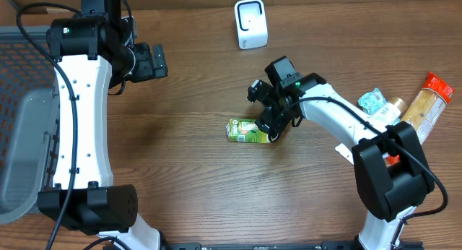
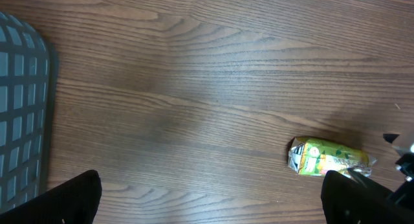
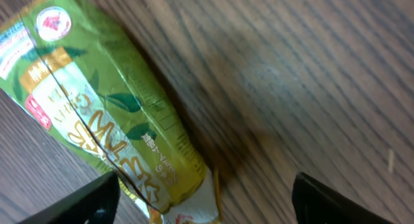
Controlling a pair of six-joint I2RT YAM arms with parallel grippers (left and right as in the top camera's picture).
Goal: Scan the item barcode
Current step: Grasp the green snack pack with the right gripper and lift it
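Note:
The item is a green soft packet (image 1: 247,131) lying on its side in the middle of the wooden table. My right gripper (image 1: 274,127) hangs low over the packet's right end. In the right wrist view the packet (image 3: 110,114) runs from the upper left down between the two spread fingers, nearer the left fingertip (image 3: 84,204); the right gripper (image 3: 207,208) is open. No barcode shows on the faces I see. A white scanner (image 1: 251,24) stands at the back. My left gripper (image 1: 153,61) is open and empty, far to the left; its wrist view shows the packet (image 2: 326,157) lower right.
A grey mesh basket (image 1: 22,127) sits at the table's left edge, seen as the basket (image 2: 19,101) in the left wrist view. Other packaged goods lie at the right: a small green-white pack (image 1: 375,100) and a long tan bag (image 1: 427,105).

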